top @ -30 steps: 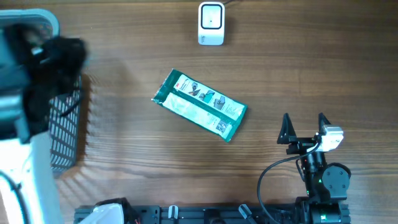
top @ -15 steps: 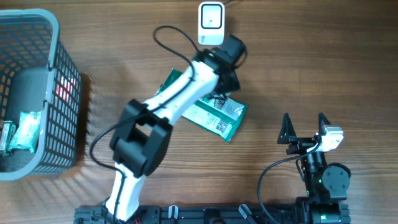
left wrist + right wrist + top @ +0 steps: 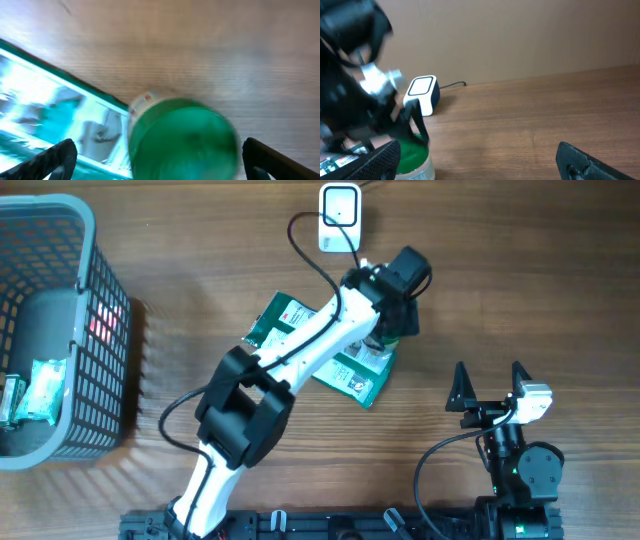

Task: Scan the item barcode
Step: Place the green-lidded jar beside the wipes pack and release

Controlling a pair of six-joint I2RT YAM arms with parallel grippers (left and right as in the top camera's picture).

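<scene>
Left gripper (image 3: 160,157), spread, hangs straight over the upright green jar (image 3: 182,132) at the packet's (image 3: 50,115) edge; scanner (image 3: 339,218) just beyond. Right gripper (image 3: 490,388), spread, sits farther off.

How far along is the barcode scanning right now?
Not done: one teal packet still lies in the basket. In hand: the left fingers stand open around a green-lidded tub on the table, short of the scanner. Left: nothing faces the scanner, so the tub and the green packet look unscanned. The right fingers sit open, idle.
</scene>
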